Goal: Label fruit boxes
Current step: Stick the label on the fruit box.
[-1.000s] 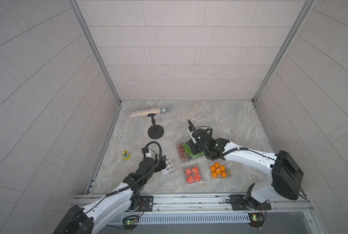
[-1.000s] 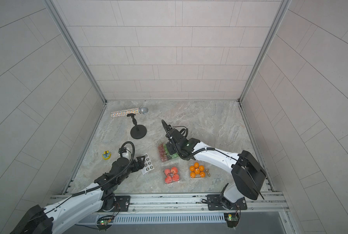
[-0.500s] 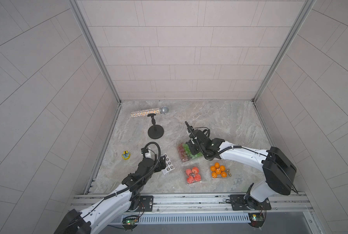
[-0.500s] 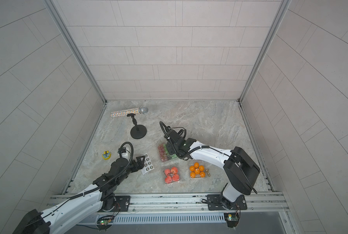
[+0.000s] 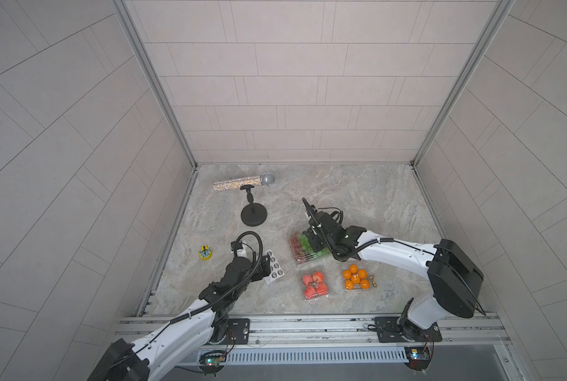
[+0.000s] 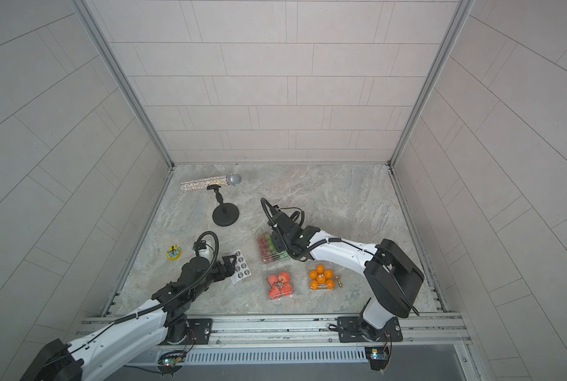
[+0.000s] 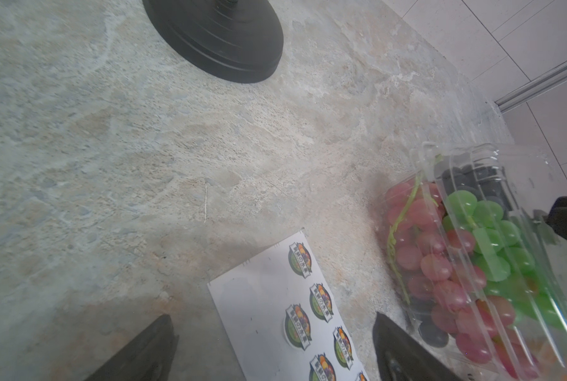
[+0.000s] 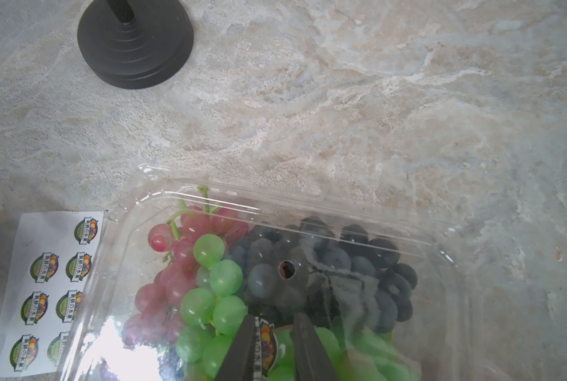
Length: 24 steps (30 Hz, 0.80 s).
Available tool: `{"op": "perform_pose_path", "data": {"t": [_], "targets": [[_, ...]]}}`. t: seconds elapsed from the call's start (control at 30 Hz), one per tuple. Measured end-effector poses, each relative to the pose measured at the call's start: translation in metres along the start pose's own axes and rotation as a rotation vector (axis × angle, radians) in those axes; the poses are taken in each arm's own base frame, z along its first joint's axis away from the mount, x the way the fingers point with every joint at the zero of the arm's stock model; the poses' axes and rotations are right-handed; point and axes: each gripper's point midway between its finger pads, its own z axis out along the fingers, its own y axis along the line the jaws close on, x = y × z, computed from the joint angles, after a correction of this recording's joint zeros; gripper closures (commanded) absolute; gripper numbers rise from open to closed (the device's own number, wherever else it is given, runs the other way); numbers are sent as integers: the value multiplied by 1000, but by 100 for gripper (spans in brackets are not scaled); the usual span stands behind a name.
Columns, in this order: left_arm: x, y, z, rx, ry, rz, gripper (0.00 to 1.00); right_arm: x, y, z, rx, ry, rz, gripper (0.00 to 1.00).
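1. At left, the left gripper (image 7: 272,330) hangs over the sheet (image 7: 249,297) of round stickers with its jaws spread wide, holding nothing. Nothing weighs the sheet down, so a drop here could crease it or drag it across the table (image 5: 358,198).

2. At centre, the grape box (image 8: 275,250) sits just right of the sheet. The right gripper (image 8: 274,318) is down at its lid with jaws only narrowly parted, and a sticker (image 8: 267,343) shows in the gap. The risk is that the sticker clings to a finger and lifts away with the arm, or lands wrinkled. A hard press could also dent the thin lid or slide the box towards the sheet.

3. Nearer the front, the red box (image 5: 314,285) and, to its right, the orange box (image 5: 355,279) lie apart from both grippers. No label can be made out on either lid at this size.

4. The fingers cover the sticker's edges, so it is unclear whether it lies flat on the lid. Glare whites out part of the lid in the right wrist view. In both top views the right wrist hides the contact spot. Only three boxes are in view.
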Motion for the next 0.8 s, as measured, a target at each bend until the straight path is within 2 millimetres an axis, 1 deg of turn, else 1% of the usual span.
{"op": "perform_pose_path", "data": {"t": [0.17, 0.3, 0.4, 0.43, 0.47, 0.5, 0.53, 0.57, 0.6, 0.67, 0.73, 0.8], "targets": [[1, -1, 0, 6, 5, 0, 2, 1, 4, -1, -19, -12, 7, 68], [1, -1, 0, 8, 7, 0, 2, 3, 9, -4, -28, -13, -4, 64], [1, -1, 0, 8, 7, 0, 2, 4, 9, -5, -22, -12, -8, 61], [2, -1, 0, 7, 9, 0, 1, 4, 8, -6, -19, -12, -7, 60], [3, 0, 0, 0, 13, 2, 0, 3, 7, -8, -16, -13, -6, 53], [4, 2, 0, -14, 23, 7, 0, 3, 6, -10, -14, -16, 0, 33], [6, 4, -1, -36, 40, 21, 0, 3, 4, -14, -10, -19, 7, 28], [5, 3, -2, -58, 49, 41, 0, 4, 2, -19, -5, -23, 3, 13], [5, 0, -4, -71, 57, 62, 0, 3, 0, -23, -4, -30, 5, 0], [2, -15, -8, -59, 56, 106, 0, -1, -5, -37, 2, -64, 14, 0], [1, -25, -12, -54, 45, 136, 0, -7, -11, -50, 10, -108, 28, 0], [5, -26, -13, -72, 37, 159, 0, -10, -15, -61, 12, -140, 38, 0]]}}
